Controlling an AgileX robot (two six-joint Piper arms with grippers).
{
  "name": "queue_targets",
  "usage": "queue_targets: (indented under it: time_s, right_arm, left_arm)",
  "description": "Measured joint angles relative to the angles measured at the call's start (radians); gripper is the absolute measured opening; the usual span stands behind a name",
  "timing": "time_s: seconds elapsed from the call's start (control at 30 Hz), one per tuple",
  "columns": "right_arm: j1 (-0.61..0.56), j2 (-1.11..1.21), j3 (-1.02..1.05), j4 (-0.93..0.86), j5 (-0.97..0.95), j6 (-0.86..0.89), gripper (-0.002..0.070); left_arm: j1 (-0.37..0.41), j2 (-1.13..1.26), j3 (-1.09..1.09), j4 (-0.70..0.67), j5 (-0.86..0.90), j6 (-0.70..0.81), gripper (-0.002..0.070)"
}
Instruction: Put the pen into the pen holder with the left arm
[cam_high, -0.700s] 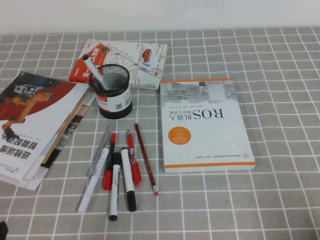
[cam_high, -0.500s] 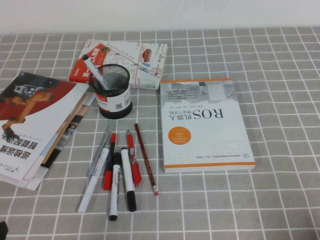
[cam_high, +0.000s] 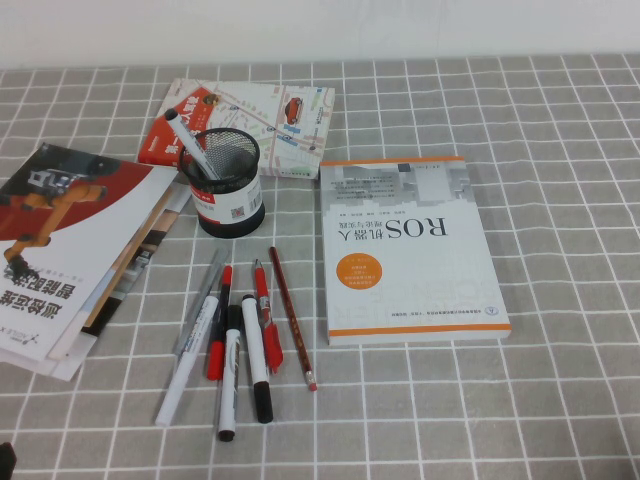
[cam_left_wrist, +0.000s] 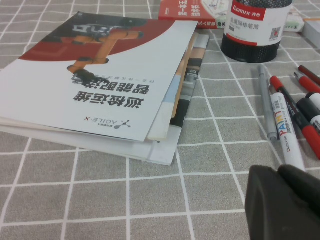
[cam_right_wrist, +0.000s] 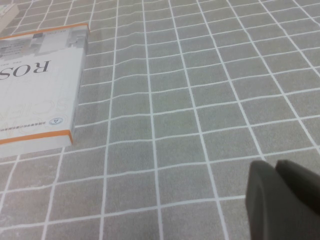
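The pen (cam_high: 201, 300) lies flat on the grey checked bench (cam_high: 560, 200), on the left edge of a loose row of pens and markers just near of the holder (cam_high: 226, 182), its far tip pointing toward the holder's base without touching it. The holder stands upright, with a white marker (cam_high: 190, 146) leaning out of it to the far left. Right beside the pen lie a white paint marker (cam_high: 188, 365), a red pen (cam_high: 219, 322), two white markers with black caps (cam_high: 256, 358) and a dark red pencil (cam_high: 291, 316). A ROS book (cam_high: 410, 250) lies to the right, a stack of brochures (cam_high: 70, 250) to the left, and a map booklet (cam_high: 250, 125) behind the holder. The left gripper (cam_left_wrist: 284, 205) hangs low over the bench at the near left, clenched on nothing, near of the pen row. The right gripper (cam_right_wrist: 280, 200) hovers over bare bench to the near right of the book, its jaws pressed together and empty
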Motion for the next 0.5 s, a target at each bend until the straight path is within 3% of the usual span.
queue_targets:
  time_s: [0.5]
  right_arm:
    - [0.000, 0.000, 0.000, 0.000, 0.000, 0.000, -0.0015]
  left_arm:
    - [0.000, 0.000, 0.000, -0.049, -0.119, -0.035, -0.0002]
